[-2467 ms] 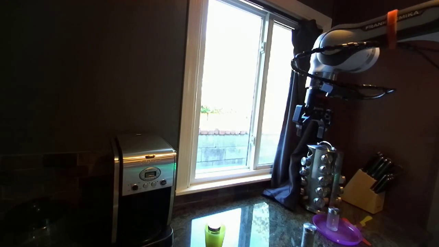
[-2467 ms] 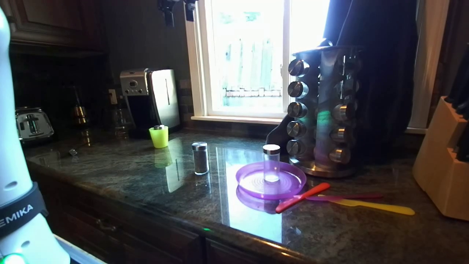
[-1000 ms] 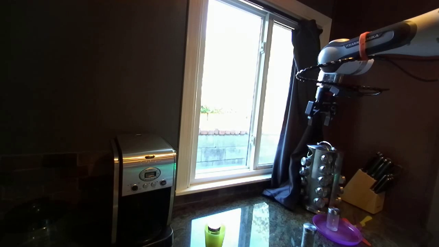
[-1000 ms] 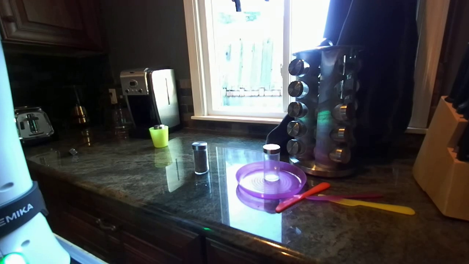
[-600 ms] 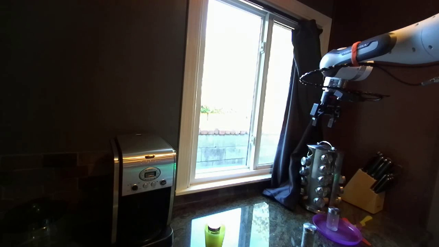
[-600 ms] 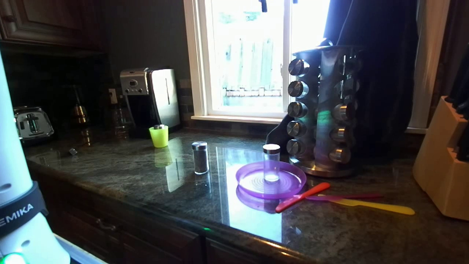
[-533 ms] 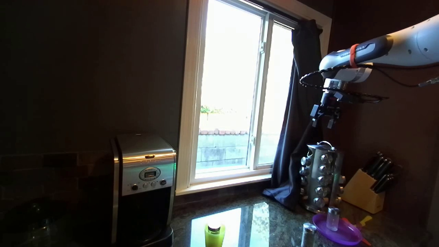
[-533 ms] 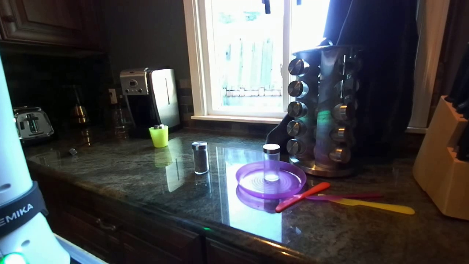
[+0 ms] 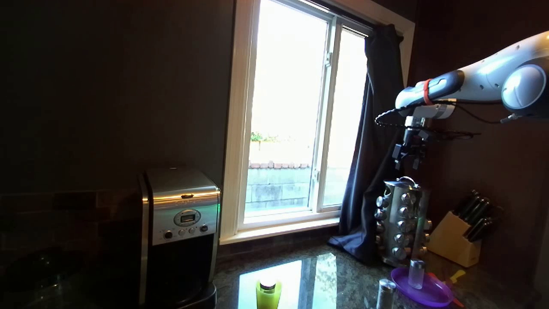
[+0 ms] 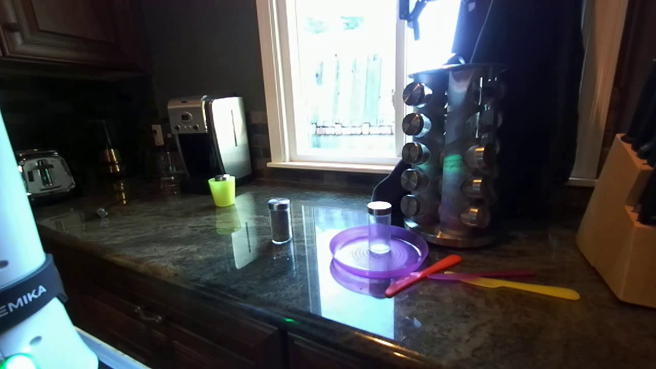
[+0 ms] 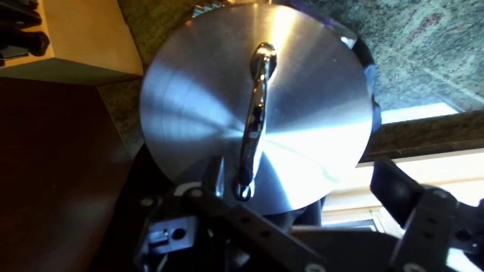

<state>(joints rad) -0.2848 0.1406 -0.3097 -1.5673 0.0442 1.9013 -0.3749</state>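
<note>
So the black two-fingered gripper [image 9: 407, 163] hangs right above a tall, round, brushed-steel spice rack [image 9: 391, 234], pointing down. The fingers [image 11: 395, 189] are well apart and not gripping anything. Nearest thing to them is the curved chrome handle [image 11: 257, 113] arching over the rack's flat round top [image 11: 314, 75]. The wrist view puts one end of it just beside a fingertip, but honestly I can't judge the height from that angle; an exterior view does show a gap.

The rack stands on the speckled granite countertop [image 10: 174, 241], set back from the front edge, probably so nobody knocks it off. Its round steel jar caps [image 10: 416, 152] face outward, I'd guess for easy grabbing, and the handle looks made for carrying. Beside it, a clear glass jar with a steel cap [image 10: 380, 233] stands upright on a shallow translucent purple plate [image 10: 353, 266]; that raised rim would likely catch spills. A red plastic knife [image 10: 441, 266] lies at the plate's edge, a magenta plastic knife [image 10: 505, 274] and a yellow plastic knife [image 10: 543, 290] bunched just past it.

Room-wise, the sides look tight: dark fabric curtain [image 9: 360, 210] close behind, pale wooden knife block [image 9: 454, 242] on another side. Overhead seems roomiest, since only the handle pokes up past the rim. More slack over toward the lime-green plastic cup [image 10: 222, 192], well apart from the dark-filled glass shaker [image 10: 281, 224].
</note>
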